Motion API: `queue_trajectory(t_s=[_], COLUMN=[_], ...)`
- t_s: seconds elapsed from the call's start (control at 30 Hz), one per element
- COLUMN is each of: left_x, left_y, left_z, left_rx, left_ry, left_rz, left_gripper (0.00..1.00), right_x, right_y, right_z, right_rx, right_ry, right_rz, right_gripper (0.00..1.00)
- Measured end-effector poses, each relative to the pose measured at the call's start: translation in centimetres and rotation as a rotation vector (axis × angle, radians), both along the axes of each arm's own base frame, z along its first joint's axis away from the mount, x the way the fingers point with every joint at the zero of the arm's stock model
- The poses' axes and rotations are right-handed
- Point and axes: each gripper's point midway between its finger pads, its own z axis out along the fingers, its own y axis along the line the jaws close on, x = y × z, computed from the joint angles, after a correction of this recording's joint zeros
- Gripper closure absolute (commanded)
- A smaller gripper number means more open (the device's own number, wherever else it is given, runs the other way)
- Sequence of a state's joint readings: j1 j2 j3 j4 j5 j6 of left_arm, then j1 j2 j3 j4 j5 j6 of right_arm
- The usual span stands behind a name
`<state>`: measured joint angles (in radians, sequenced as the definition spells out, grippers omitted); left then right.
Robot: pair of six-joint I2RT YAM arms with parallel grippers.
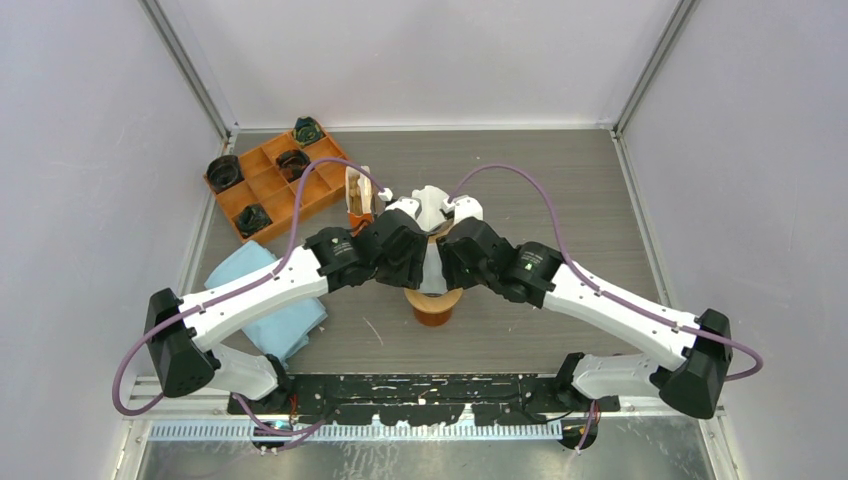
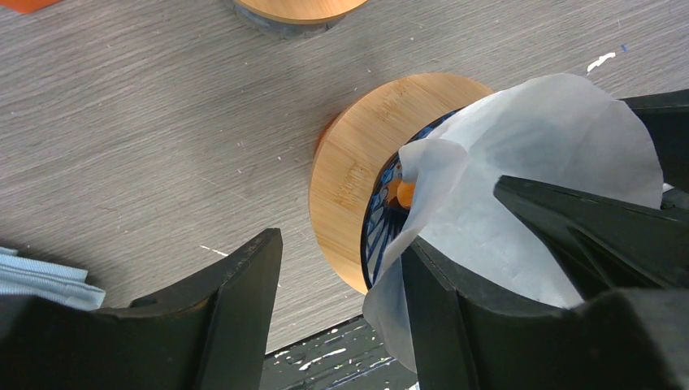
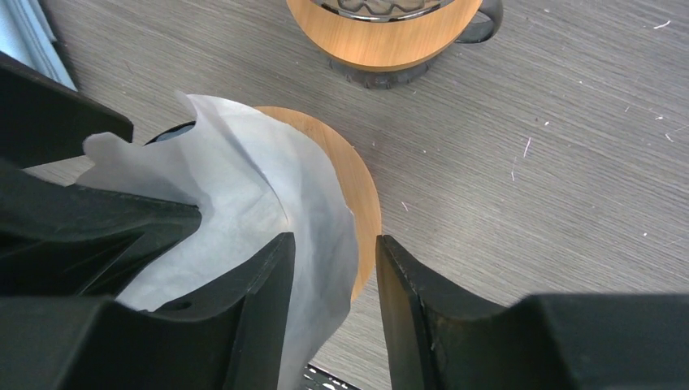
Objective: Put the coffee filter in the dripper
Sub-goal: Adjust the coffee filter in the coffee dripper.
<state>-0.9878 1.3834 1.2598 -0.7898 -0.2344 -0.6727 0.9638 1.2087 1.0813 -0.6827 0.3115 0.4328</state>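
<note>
Showing both grippers over the dripper (image 2: 357, 154) on the desk (image 2: 146, 122), we see the left gripper (image 2: 341, 248) spread wide and holding nothing, with one finger (image 2: 439, 325) against the paper filter (image 2: 552, 138). We find the right gripper (image 3: 333, 241) parted narrowly; a fold of the filter hangs between its fingers, with a gap beside it. The filter lies crumpled over the dripper's opening, partly covering it.
</note>
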Motion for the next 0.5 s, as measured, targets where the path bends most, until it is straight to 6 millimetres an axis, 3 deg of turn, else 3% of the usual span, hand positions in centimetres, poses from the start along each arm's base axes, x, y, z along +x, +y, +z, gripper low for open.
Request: queue_trajectory(t_s=[0.27,0.5], left_x=[0.0,0.0], left_y=[0.0,0.0], left_z=[0.0,0.0], left_rx=[0.0,-0.001], left_ry=[0.0,0.0], left_rz=[0.001,0.001], left_gripper=[0.41,0.36], right_x=[-0.1,0.2], right_y=[-0.7,-1.1], right_z=[2.8,3.0], right_rx=[0.062,0.058], right_ry=[-0.06,-0.07], right_rz=[0.005,-0.003], right_gripper=[0.5,0.5])
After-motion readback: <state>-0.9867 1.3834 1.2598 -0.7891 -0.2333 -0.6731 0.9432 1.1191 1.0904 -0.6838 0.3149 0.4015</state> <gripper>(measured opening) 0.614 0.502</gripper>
